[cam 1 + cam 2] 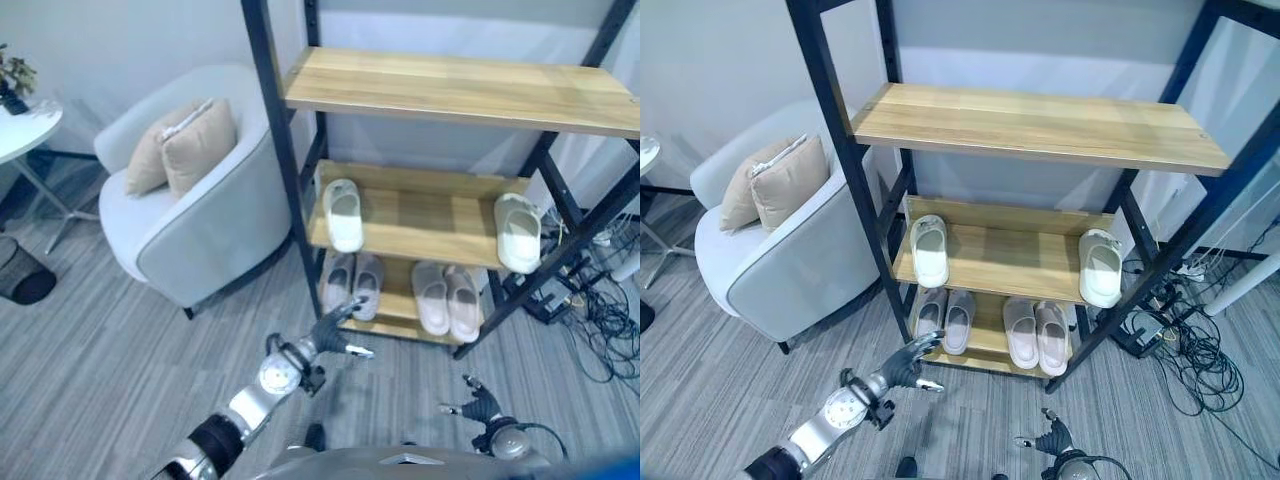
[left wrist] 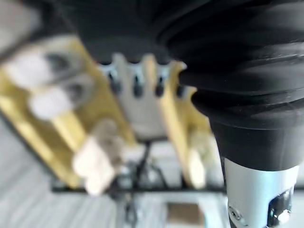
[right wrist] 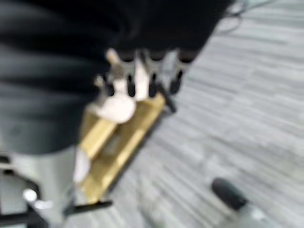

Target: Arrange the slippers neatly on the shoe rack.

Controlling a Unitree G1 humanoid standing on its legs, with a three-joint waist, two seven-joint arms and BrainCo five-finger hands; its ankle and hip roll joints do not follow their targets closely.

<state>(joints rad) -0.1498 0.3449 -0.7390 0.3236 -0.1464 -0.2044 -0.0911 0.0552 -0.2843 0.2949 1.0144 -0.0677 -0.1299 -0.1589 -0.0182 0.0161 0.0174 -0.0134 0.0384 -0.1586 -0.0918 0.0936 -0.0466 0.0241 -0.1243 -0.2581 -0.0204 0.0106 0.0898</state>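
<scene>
The shoe rack [image 1: 275,140] has a black frame and wooden shelves. On its middle shelf one white slipper [image 1: 343,215] lies at the left end and another white slipper [image 1: 518,232] at the right end, far apart. A grey pair [image 1: 352,283] and a pale pink pair [image 1: 446,298] sit side by side on the bottom shelf. My left hand [image 1: 335,335] is open, held out above the floor just in front of the grey pair, touching nothing. My right hand [image 1: 483,408] hangs low at the lower right, open and empty, fingers spread.
A grey armchair [image 1: 205,225] with two beige cushions [image 1: 185,145] stands left of the rack. A white round table [image 1: 25,130] and a black mesh bin [image 1: 22,272] are at the far left. Cables [image 1: 600,320] lie on the floor right of the rack.
</scene>
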